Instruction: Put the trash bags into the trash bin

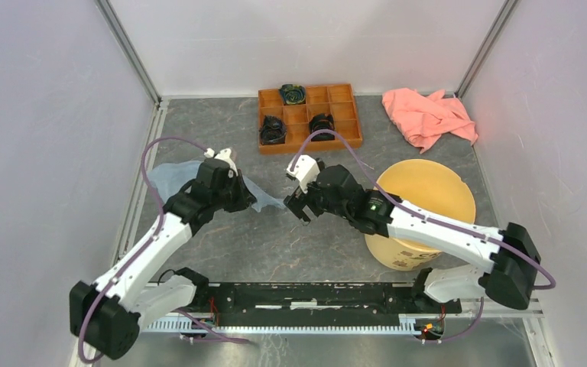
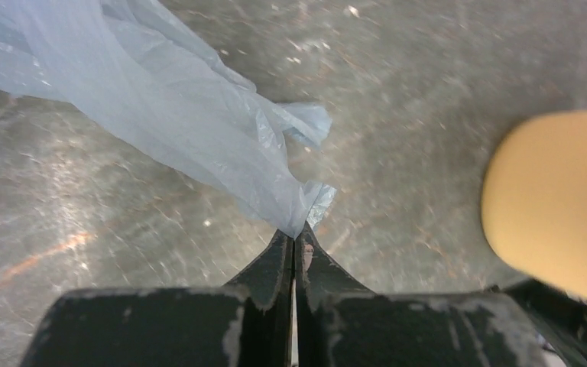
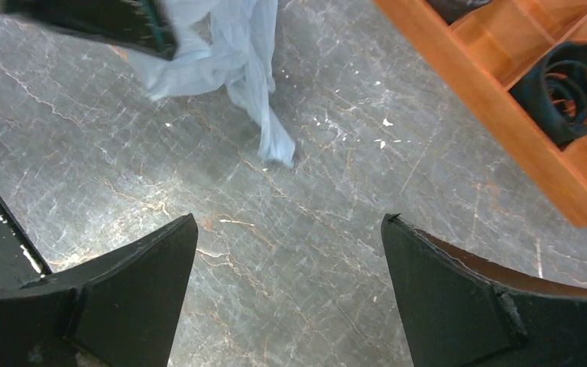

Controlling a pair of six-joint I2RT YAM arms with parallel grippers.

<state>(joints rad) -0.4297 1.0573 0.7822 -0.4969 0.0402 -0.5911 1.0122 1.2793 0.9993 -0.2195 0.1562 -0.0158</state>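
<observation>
While the left gripper (image 2: 294,238) is pressing its two fingers together on a bunched corner of the trash bag (image 2: 176,115), the rest of the pale blue-grey film is trailing away from the tips across the grey marbled table (image 1: 275,245). In the top view the bag (image 1: 170,174) is spreading out flat on the table to the left of the left gripper (image 1: 238,191), with a narrow tail pointing right toward the other arm. The right gripper (image 1: 298,209) is hovering just beside that tail, its fingers spread wide and gripping nothing. Its own wrist camera is showing the right gripper (image 3: 287,222) over bare table, with the twisted end of the bag (image 3: 248,76) lying ahead of it and apart from both fingers. The trash bin (image 1: 394,252) is standing upright on the right side of the table, partly under the right forearm, well apart from the bag. It is also appearing as a blurred yellow shape (image 2: 550,206) at the right edge of the left wrist view. At the far side, a wooden tray (image 1: 313,147) is holding dark coiled items (image 1: 273,131), and a pink cloth (image 1: 428,115) is lying crumpled beside it.
</observation>
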